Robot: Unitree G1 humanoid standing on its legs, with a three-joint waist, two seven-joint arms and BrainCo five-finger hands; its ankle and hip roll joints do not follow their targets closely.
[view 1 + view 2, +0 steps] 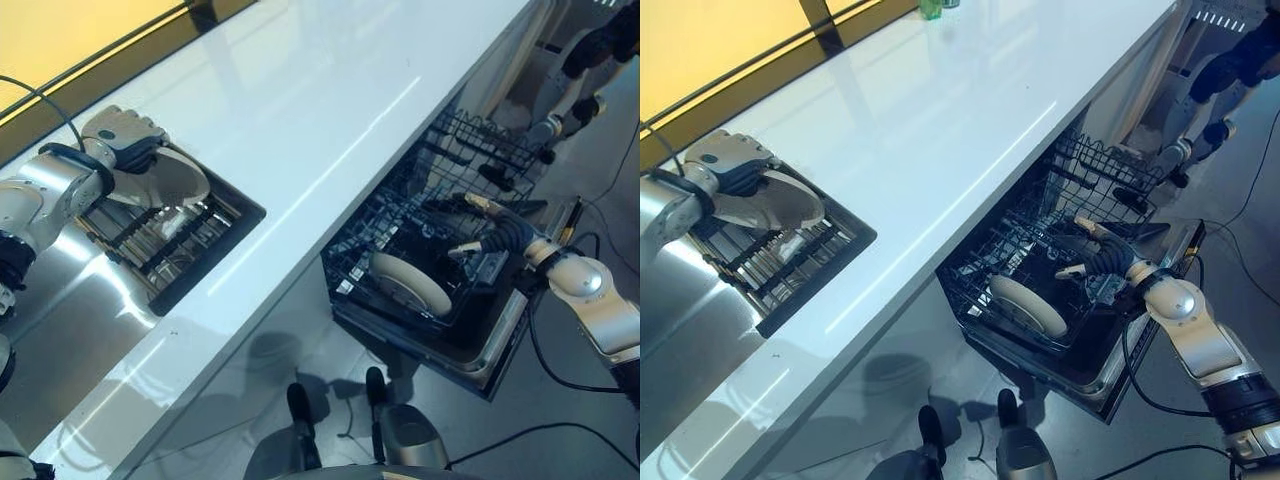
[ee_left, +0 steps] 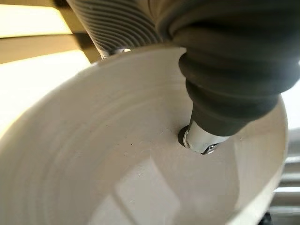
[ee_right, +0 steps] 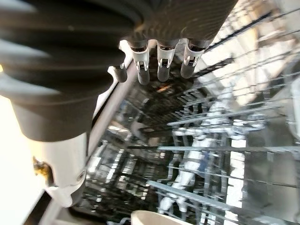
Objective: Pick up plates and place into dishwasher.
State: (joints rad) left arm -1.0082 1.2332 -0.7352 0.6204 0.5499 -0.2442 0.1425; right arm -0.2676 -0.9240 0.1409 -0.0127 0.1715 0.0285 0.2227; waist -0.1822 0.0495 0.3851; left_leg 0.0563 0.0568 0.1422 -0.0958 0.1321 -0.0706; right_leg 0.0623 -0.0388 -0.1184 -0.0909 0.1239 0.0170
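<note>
White plate sits in your left hand, thumb pressed inside it and fingers hidden behind its rim, above the drying rack sunk in the counter. Your right hand hangs relaxed and empty over the dishwasher basket, where another plate stands upright, in plain view
</note>
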